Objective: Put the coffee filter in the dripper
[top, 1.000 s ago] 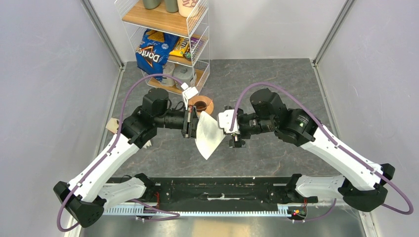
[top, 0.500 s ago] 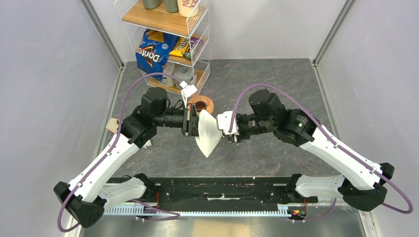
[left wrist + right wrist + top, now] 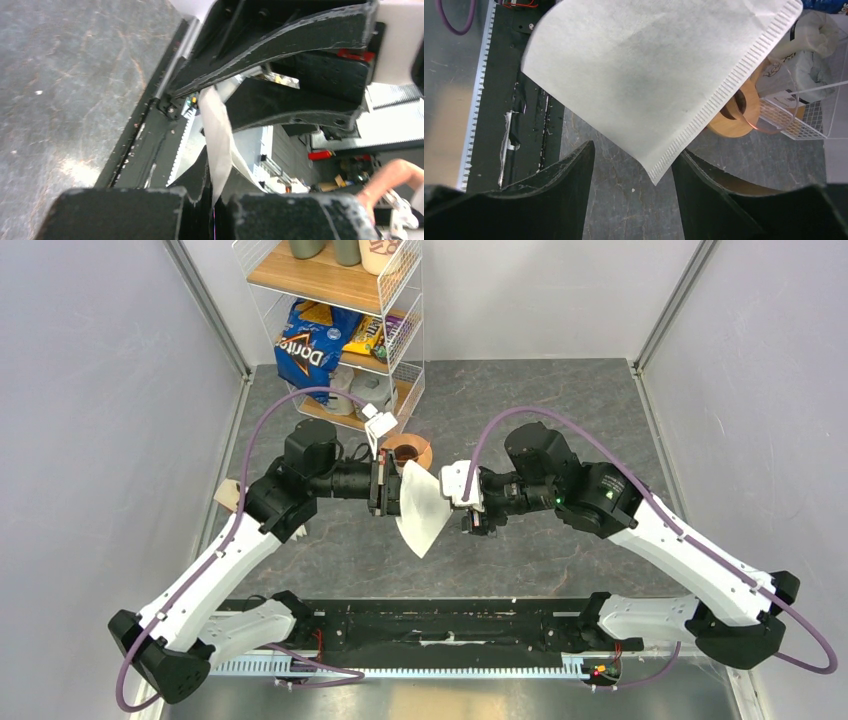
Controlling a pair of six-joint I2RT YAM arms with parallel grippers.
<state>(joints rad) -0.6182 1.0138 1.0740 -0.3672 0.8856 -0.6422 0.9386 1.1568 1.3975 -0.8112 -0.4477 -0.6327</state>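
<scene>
My left gripper [image 3: 386,490] is shut on the coffee filter [image 3: 421,512], a thin white paper fan held in the air over the table's middle. In the left wrist view the filter [image 3: 218,135] shows edge-on, pinched at the left gripper [image 3: 216,199]. My right gripper [image 3: 466,506] faces it from the right and is open. In the right wrist view the filter [image 3: 649,70] fills the upper frame, and its crimped corner hangs between the spread fingers of the right gripper [image 3: 633,156], apart from both. The orange-brown dripper [image 3: 409,452] stands on the table behind the filter and also shows in the right wrist view [image 3: 736,117].
A white wire shelf [image 3: 345,330] with a Doritos bag [image 3: 306,345] and other snacks stands at the back left, close behind the dripper. A tan object [image 3: 232,494] lies under the left arm. A black rail [image 3: 450,625] runs along the near edge.
My right gripper has stayed in about the same place, close to the filter's edge. The filter looks narrower and slightly turned. The left gripper still holds it in about the same place.
</scene>
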